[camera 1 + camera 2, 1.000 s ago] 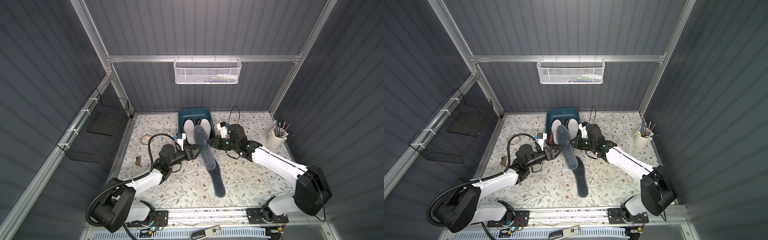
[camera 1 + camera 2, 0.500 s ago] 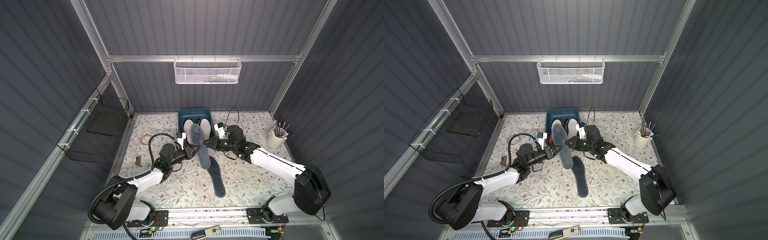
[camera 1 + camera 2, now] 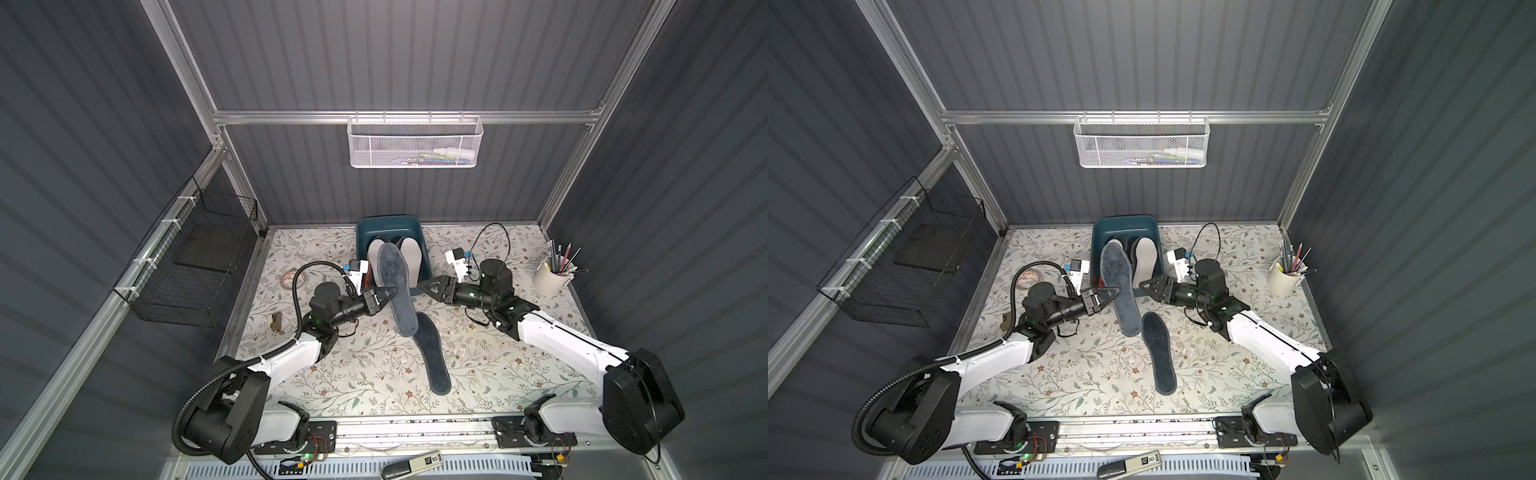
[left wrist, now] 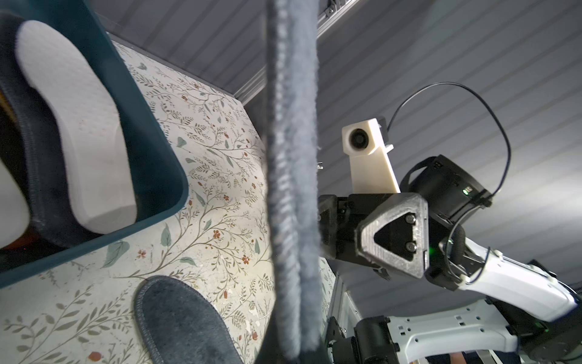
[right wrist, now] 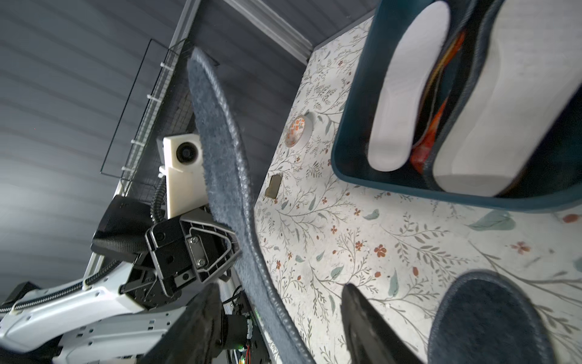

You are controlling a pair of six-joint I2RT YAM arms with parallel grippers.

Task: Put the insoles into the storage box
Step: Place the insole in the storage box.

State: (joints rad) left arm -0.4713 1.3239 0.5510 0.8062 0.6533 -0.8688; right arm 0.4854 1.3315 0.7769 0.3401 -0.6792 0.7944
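top views show you the left gripper (image 3: 390, 294) pinching a grey insole (image 3: 398, 309), held off the table (image 3: 353, 374) just before the box (image 3: 388, 219); right gripper (image 3: 419, 285) is open, just short of that insole's right edge; second insole (image 3: 432, 357) lies flat.

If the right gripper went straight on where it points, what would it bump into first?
Most likely the fuzzy grey insole that the left gripper holds up, right in front of the right gripper.

1. Surface (image 3: 365, 374): floral-patterned covering.
2. White mesh basket (image 3: 414, 143): hung on the rear rail, 12 o'clock.
3. Black wire basket (image 3: 195, 266): mounted on the side wall, 9 o'clock.
4. White cup (image 3: 552, 281) holding pencils (image 3: 561, 257): upright, 2 o'clock.
5. Tape roll (image 3: 293, 279): lying flat, 10 o'clock.
6. Small brown object (image 3: 276, 322): 9 o'clock, near the surface edge.
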